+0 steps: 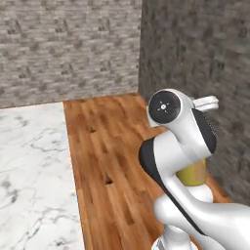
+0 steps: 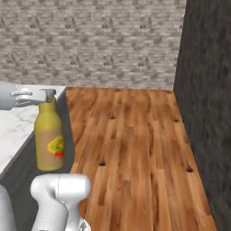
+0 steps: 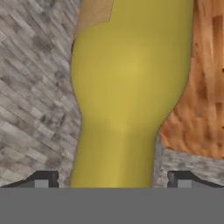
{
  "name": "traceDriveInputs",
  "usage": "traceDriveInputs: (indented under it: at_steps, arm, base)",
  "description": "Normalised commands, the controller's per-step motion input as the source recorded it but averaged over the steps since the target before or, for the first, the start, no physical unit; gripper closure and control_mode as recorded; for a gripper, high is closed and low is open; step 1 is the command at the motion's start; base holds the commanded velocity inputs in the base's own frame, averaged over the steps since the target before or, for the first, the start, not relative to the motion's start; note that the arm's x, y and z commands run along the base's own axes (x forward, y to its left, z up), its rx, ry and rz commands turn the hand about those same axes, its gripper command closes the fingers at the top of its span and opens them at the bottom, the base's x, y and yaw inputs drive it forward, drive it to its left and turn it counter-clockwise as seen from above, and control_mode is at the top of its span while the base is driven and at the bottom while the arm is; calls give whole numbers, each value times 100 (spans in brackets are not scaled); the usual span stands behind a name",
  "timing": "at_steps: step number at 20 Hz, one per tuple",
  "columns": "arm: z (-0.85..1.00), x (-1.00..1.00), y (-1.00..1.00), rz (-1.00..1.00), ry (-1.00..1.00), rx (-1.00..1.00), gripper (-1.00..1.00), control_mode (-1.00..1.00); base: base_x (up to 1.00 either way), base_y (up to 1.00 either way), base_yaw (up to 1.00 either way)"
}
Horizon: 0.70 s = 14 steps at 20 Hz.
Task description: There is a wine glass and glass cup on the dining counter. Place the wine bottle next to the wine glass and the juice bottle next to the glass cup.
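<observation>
A: Yellow-orange juice bottle [image 2: 49, 137], smooth, stout, narrowed neck, red-and-yellow label, hangs clear of the veined marble dining counter [image 1: 34, 171].

B: Gripper [image 3: 113, 179]?

A: Jaws clamped on its neck; plank floor [image 2: 135, 153] below.

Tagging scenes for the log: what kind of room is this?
Probably a kitchen or dining area: a white marble counter, wood plank floor and grey brick walls. The hand carries a yellow juice bottle beside the counter.
</observation>
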Motion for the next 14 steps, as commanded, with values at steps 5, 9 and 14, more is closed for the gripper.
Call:
traceDriveInputs:
  at_steps: [5, 9, 14]
  arm:
    - [0, 0, 0, 0, 0, 0, 100, 100]
    - [0, 0, 0, 0, 0, 0, 100, 100]
    - [0, 0, 0, 0, 0, 0, 100, 100]
  base:
    - [100, -67, 47]
    - [100, -67, 46]
    - [100, -67, 46]
